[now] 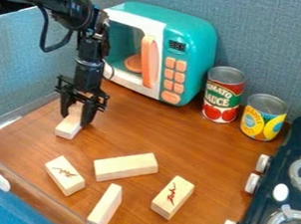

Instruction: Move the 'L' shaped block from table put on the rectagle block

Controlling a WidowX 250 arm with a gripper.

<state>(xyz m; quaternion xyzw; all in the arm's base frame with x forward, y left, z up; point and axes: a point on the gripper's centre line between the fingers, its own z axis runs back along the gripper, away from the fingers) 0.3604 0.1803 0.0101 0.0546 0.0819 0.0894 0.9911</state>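
End effector (74, 120) is over one wooden block (67, 130), left in frame — if gripping, I cannot tell. Four other blocks (126, 167) lie lower.

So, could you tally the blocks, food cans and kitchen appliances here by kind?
Wooden blocks: 5
Food cans: 2
Toy microwave: 1
Toy stove: 1
Total: 9

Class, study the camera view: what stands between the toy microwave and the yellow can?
A red can stands between the toy microwave and the yellow can; the camera view shows this.
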